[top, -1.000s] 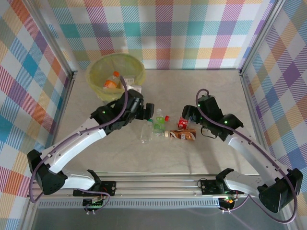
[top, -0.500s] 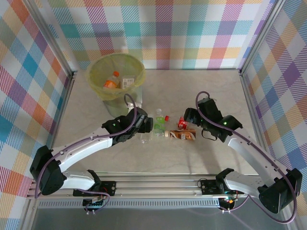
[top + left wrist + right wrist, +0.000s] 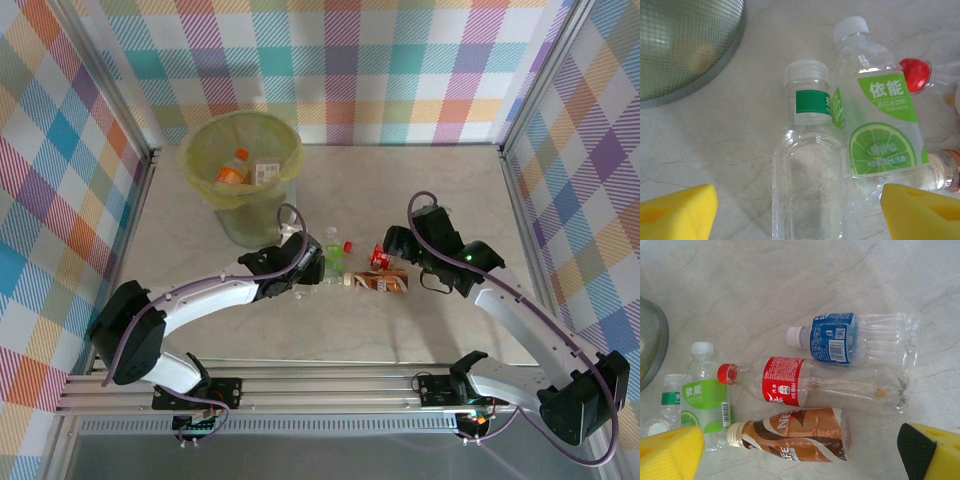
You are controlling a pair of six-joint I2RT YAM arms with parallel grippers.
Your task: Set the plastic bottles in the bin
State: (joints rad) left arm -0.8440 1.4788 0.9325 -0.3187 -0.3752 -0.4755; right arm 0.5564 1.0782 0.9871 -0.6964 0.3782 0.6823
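Clear bottle [image 3: 807, 180] lies on the counter [image 3: 715, 130] between the left pincer's [image 3: 799, 212] wide-set pads, near the bin [image 3: 250, 222]. Grasping step: next, close and lift. Right pincer [image 3: 800, 450] hangs wide over other bottles [image 3: 830, 385].

In the left wrist view the clear bottle [image 3: 810, 175] with the green band runs off the bottom edge, so its lower part is cut off. The lime bottle [image 3: 882, 125] beside it has its bottom hidden behind a yellow pad [image 3: 922, 212]. The red-capped bottle [image 3: 916, 75] is cut by the right edge (just its cap and neck can be seen). The bin [image 3: 685, 45] is blurry and cut by the top and left edges. From above, the left arm [image 3: 215, 295] covers most of the clear bottle, and the labels are too small to read.
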